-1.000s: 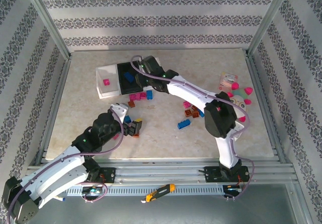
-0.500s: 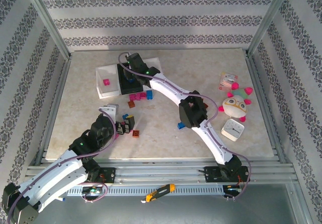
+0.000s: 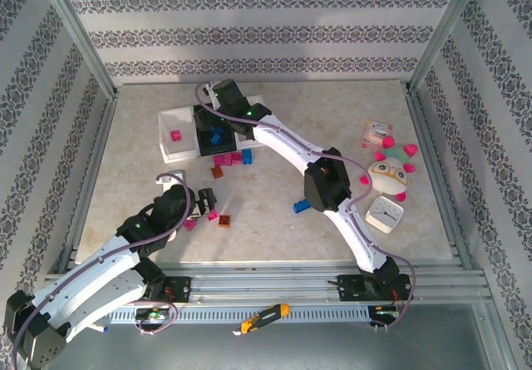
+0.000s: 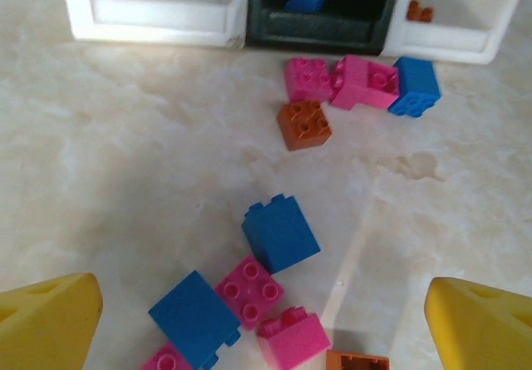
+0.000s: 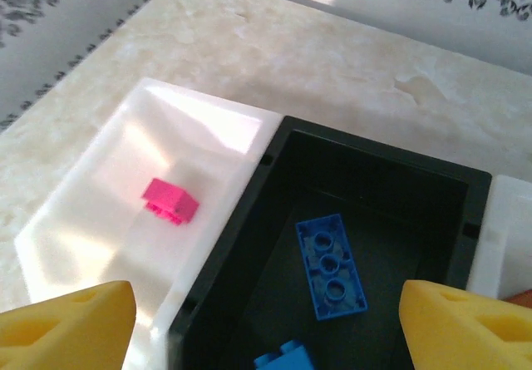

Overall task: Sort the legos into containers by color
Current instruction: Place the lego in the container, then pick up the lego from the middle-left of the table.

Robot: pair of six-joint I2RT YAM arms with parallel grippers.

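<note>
Lego sorting on a marbled desk [image 3: 349,108], right hand [image 3: 209,125] poised over the black tray [image 3: 202,140].

At the desk's far left, three trays in a row: left white tray [image 5: 208,108], black tray, right white tray [image 4: 453,50]. Above the black one, right hand spread wide, gripping nothing. Nearer the arm bases, left hand [image 3: 206,199] fully open too, empty, hanging over loose legos [image 4: 249,288]: two blue, three pink, one brown at the frame's edge. Sorted so far: two blue bricks [image 5: 331,264] in the black tray, one pink brick [image 5: 170,200] in the left white tray, an orange piece [image 4: 419,10] in the right. Just in front of the trays, three pink, one blue and one brown-orange brick [image 4: 304,124] bunched together.
</note>
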